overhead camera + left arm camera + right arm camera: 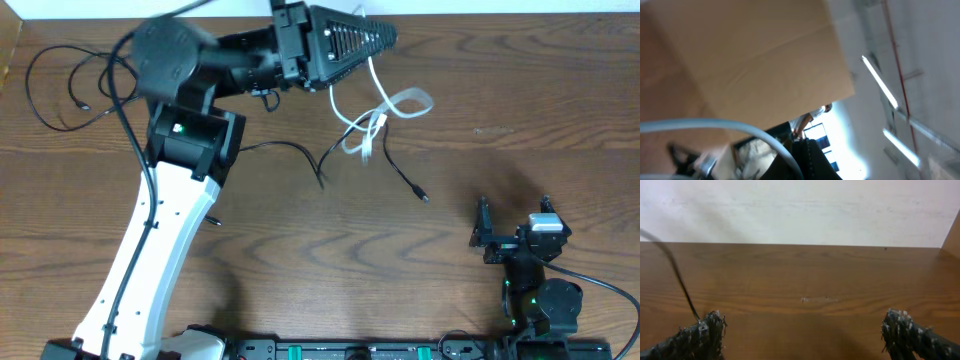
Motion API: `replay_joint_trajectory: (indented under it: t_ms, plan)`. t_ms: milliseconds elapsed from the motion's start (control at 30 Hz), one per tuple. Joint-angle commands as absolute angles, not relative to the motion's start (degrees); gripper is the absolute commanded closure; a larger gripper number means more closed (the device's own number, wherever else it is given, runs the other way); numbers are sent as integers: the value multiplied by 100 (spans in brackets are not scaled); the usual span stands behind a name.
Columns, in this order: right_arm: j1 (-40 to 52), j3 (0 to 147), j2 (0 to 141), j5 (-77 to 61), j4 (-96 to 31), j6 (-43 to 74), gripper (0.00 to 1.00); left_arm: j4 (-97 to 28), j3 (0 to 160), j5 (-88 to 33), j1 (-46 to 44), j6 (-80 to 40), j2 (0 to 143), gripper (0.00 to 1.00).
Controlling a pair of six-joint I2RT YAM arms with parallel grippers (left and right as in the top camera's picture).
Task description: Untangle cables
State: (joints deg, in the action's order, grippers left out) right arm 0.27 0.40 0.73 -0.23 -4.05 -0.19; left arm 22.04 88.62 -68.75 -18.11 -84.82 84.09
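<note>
One white cable [392, 105] hangs from the lifted left end effector [378, 45], seemingly clamped there to draw it clear of the black cable [405, 178] beneath on the counter [300, 260]; another black cable [33, 90] loops far left. The right end effector [513, 212] sits wide open, empty.

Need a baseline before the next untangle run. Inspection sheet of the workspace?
Surface: wooden table, bare on the right side.
Job's things: white cable looped near the top and running up to the left gripper; black cable looped at far left, apart from it; second black cable meeting the white loops, plug end lying free.
Clutter: nothing seen.
Grippers: left gripper at the top edge by the white cable, closed on it; right gripper open, empty.
Cables: arm cord by the right base.
Surroundings: white wall; cardboard; ceiling lights.
</note>
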Motion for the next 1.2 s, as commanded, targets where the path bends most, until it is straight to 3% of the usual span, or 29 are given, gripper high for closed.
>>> replay_joint_trajectory:
  t_ms: [0, 200, 433, 700, 833, 933, 1033, 1167]
  plan:
    - [95, 30, 56, -16, -432, 60, 1, 1269, 8906, -7026, -1802, -7782, 8466, 92]
    - [95, 30, 56, -19, -432, 60, 1, 1122, 8906, -7076, -1806, -7640, 8455, 93]
    - [95, 30, 56, -19, -432, 60, 1, 3155, 8906, -6689, -1774, -10049, 8453, 92]
    - [95, 30, 56, -19, -432, 60, 1, 3164, 8906, -6031, -1678, -11574, 8455, 92]
    - [95, 30, 56, -19, -432, 60, 1, 3085, 8906, -6141, -1516, -10149, 8468, 92]
    - [95, 30, 56, -19, -432, 60, 1, 2093, 8906, -6504, -1516, -8875, 8468, 93]
    - [95, 30, 56, -19, -432, 60, 1, -244, 8906, -6335, -1669, -7269, 8468, 92]
    - [95, 30, 56, -19, -432, 60, 1, -2526, 8906, -5194, -1990, -5833, 8501, 92]
